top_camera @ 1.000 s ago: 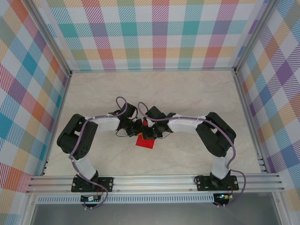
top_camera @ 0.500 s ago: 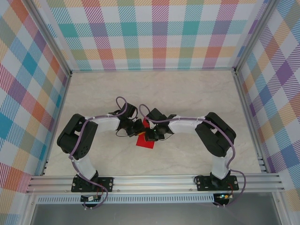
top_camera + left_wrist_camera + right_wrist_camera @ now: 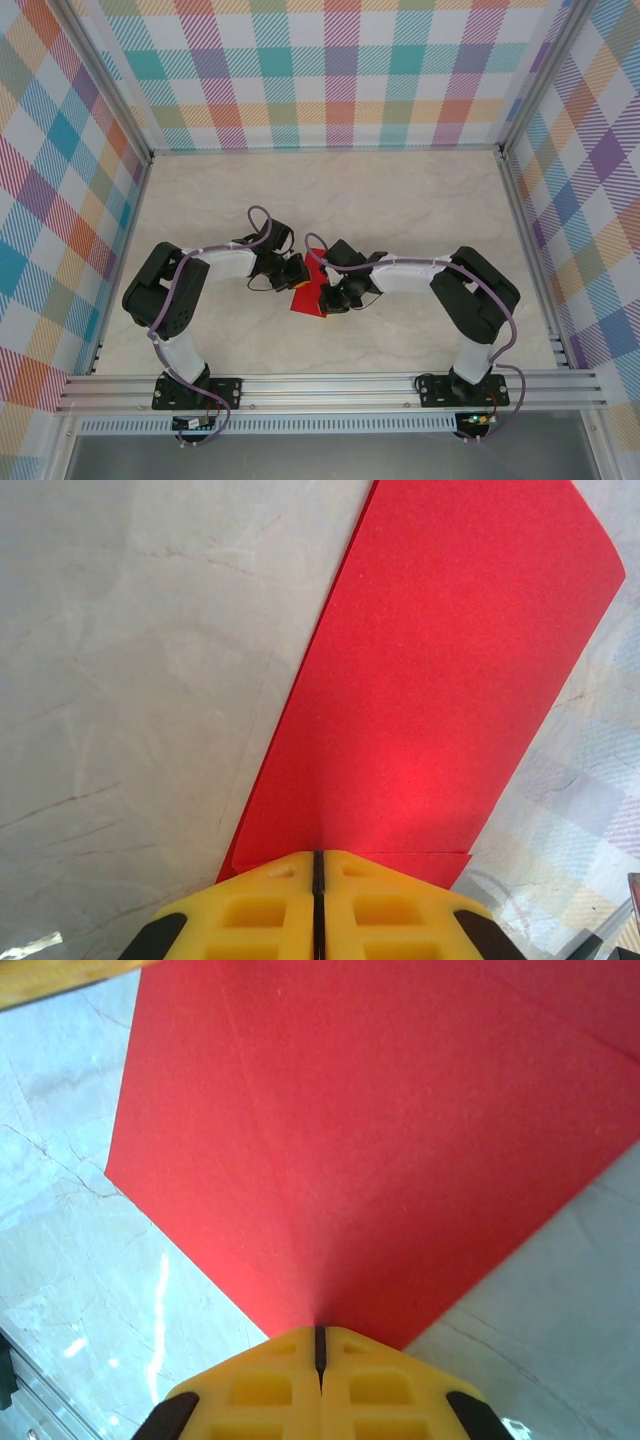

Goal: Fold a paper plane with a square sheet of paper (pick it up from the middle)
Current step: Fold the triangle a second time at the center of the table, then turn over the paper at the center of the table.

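The square sheet of paper is bright red and lies partly folded at the middle of the table, between both arms. In the left wrist view the sheet runs away from my left gripper, whose yellow fingers are shut on its near edge, where a folded layer shows. My right gripper is shut on a corner of the sheet, which has a crease running up from the pinch. From above, the left gripper and right gripper are apart over the paper. A paper plane is out of view.
The marble-patterned table is walled by plaid panels at the back and sides. An aluminium rail crosses the near edge, carrying both arm bases. Purple cables loop above the wrists.
The right arm has swung right and nearer, its gripper sliding down-right on the sheet. More red paper now shows between the grippers. The left arm has held still.
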You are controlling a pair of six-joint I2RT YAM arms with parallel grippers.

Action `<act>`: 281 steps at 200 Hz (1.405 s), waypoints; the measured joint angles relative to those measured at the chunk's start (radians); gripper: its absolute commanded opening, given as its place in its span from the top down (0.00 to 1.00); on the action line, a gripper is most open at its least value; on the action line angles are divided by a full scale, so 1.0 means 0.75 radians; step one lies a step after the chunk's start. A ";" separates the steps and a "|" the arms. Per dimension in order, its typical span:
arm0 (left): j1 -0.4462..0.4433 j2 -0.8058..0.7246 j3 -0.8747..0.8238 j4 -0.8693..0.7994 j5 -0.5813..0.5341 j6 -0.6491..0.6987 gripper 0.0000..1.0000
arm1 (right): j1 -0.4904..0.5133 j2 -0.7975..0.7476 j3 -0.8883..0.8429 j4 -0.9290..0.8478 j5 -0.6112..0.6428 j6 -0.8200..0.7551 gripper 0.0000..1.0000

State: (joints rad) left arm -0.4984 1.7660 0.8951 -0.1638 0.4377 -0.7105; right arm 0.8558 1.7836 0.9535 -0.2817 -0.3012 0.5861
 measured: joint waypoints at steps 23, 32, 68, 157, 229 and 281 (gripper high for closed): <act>0.000 0.000 0.003 -0.004 0.000 0.000 0.91 | 0.004 -0.016 -0.024 0.005 0.000 -0.005 0.95; 0.000 0.001 0.004 -0.005 -0.001 0.000 0.91 | 0.004 -0.021 -0.032 0.011 -0.002 -0.006 0.96; 0.000 0.002 0.009 -0.015 0.003 0.001 0.90 | 0.009 -0.064 -0.056 -0.038 0.001 -0.025 0.96; 0.000 -0.049 0.106 -0.023 0.006 -0.041 0.70 | -0.071 -0.169 0.052 -0.031 0.238 0.123 0.64; 0.000 -0.250 -0.028 -0.023 -0.071 -0.054 0.63 | -0.139 -0.077 0.120 -0.035 0.204 0.093 0.60; 0.000 -0.255 -0.141 0.029 -0.045 -0.106 0.62 | -0.151 -0.011 0.128 -0.015 0.111 0.072 0.83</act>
State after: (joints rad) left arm -0.4984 1.5749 0.7891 -0.1421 0.4038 -0.7902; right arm 0.7429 1.7756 1.0492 -0.2928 -0.2180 0.6399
